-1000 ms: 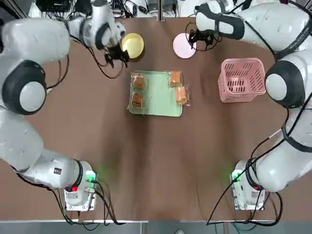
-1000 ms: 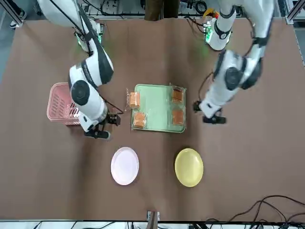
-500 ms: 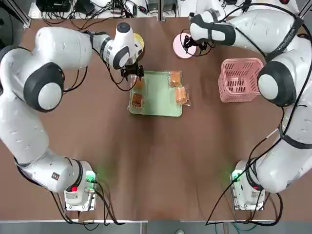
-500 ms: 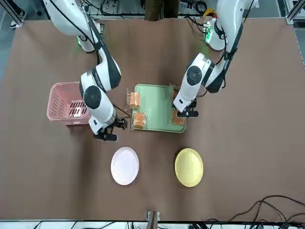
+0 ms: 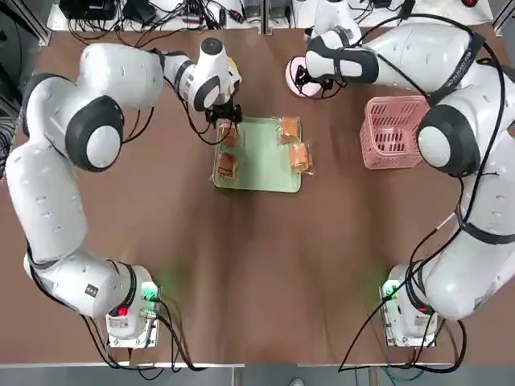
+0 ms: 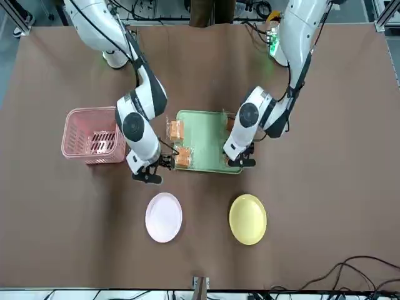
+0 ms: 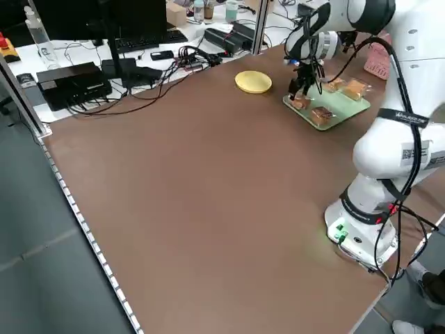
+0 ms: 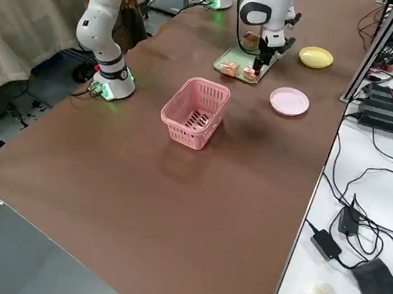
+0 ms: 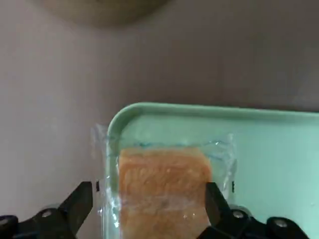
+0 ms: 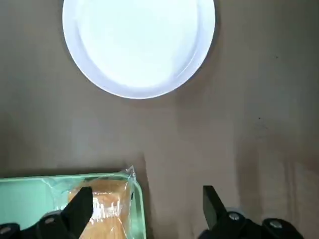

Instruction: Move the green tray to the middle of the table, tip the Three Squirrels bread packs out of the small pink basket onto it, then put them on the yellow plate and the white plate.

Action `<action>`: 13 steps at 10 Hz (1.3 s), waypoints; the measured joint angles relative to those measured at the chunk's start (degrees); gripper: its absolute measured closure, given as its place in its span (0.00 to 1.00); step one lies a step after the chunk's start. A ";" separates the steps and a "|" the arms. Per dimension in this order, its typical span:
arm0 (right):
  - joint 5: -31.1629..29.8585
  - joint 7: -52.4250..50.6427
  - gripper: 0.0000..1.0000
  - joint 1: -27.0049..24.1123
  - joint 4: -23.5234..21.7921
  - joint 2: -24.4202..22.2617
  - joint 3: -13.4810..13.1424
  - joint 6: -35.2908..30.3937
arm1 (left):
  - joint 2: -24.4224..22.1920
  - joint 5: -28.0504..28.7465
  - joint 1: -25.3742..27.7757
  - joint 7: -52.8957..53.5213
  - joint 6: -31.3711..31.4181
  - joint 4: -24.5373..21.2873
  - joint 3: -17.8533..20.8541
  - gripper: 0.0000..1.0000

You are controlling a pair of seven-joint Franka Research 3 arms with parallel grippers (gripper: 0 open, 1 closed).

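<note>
The desk (image 5: 265,257) carries the green tray (image 5: 261,157) at its middle. The small pink basket (image 5: 393,133) stands upright on the robot's right of the tray, well apart from it. The yellow plate (image 6: 248,219) and the white plate (image 6: 164,217) lie beyond the tray's far edge, apart from each other. Four Three Squirrels bread packs (image 5: 298,156) lie on the tray, two along each short side.

Left gripper (image 9: 149,199): jaws wide open, straddling the pack at the tray's far left corner, one finger on each side, not closed on it.

Right gripper (image 10: 144,199): jaws wide open, empty, near the tray's far right corner, between tray and white plate.
</note>
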 joint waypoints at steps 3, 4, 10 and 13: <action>0.00 0.13 0.02 1.07 0.07 0.65 0.00 1.87 | 0.88 0.03 -0.48 -0.53 0.00 0.92 0.00 0.00; 0.00 0.14 0.02 2.00 0.05 1.10 0.04 3.03 | 1.34 0.11 -0.52 -1.00 0.00 1.26 -0.01 0.00; 0.00 4.97 0.02 6.95 -5.69 3.75 0.96 13.31 | 5.46 3.80 -1.56 -8.01 -0.05 5.01 0.00 0.16; -0.03 5.53 0.02 7.47 -6.25 3.81 0.99 13.71 | 5.14 3.81 -1.35 -10.62 -0.65 5.93 0.18 0.36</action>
